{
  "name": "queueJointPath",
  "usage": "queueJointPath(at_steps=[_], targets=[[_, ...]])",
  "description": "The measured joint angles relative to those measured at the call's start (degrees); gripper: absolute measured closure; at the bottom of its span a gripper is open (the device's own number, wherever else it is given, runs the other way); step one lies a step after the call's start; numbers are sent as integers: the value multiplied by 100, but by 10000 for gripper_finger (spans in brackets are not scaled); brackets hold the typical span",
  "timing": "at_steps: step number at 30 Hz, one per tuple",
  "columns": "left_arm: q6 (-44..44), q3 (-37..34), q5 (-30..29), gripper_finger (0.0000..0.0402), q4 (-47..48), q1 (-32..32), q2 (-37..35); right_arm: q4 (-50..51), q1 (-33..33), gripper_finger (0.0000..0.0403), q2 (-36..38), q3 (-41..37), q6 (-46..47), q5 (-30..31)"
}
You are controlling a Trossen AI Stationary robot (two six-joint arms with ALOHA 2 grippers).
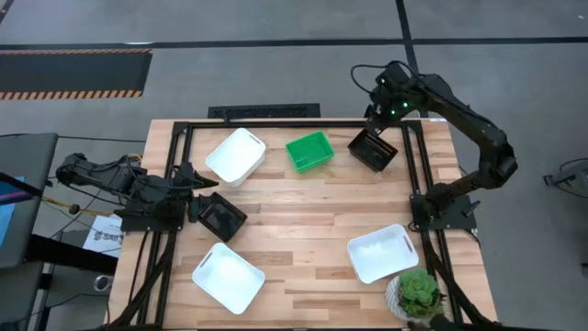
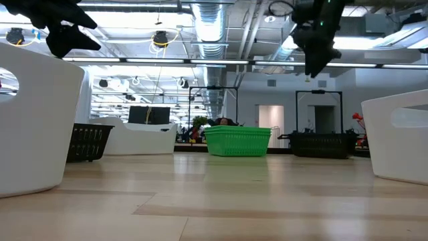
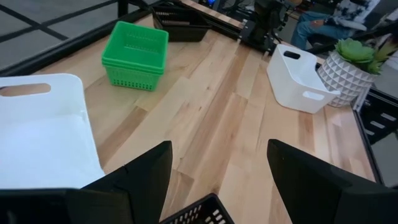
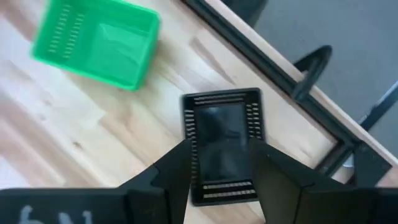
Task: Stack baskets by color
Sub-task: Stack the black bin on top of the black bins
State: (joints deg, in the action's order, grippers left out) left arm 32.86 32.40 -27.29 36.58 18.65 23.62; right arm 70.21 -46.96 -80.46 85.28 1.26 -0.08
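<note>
The right end effector (image 1: 378, 129) hangs above the black basket (image 1: 373, 150) at the desk's (image 1: 312, 202) far right corner. In the right wrist view its two fingers (image 4: 177, 171) stand apart on either side of that basket's near end, and the low view shows them raised clear of the basket's rim, so nothing is held. This black basket sits upright just beside the green basket (image 1: 309, 151), which stands along the far edge between it and a white basket (image 1: 236, 155).

The left end effector (image 1: 197, 184) is near the desk's left edge, by the second black basket (image 1: 221, 215), which lies just in front of the white basket at the far edge. In the left wrist view its fingers (image 3: 146, 177) are spread wide, with the slotted rim of that black basket showing between them at the bottom; they grip nothing.

Two more white baskets sit toward the near edge: one (image 1: 228, 277) at the near left, in front of the second black basket, and one (image 1: 383, 252) at the near right. Just beside the latter, at the near right corner, stands a potted plant (image 1: 418, 294) in a white patterned pot. Only one green basket and two black baskets can be counted separately; whether any are nested cannot be told.
</note>
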Motion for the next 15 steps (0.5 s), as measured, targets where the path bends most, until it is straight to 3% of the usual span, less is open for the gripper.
queueJointPath(at_steps=[7, 15], targets=[[86, 0, 294, 148, 2, -1, 0, 351, 995, 223, 295, 8, 758, -4], [103, 0, 305, 148, 2, 0, 1, 438, 2668, 222, 338, 8, 1856, -173]])
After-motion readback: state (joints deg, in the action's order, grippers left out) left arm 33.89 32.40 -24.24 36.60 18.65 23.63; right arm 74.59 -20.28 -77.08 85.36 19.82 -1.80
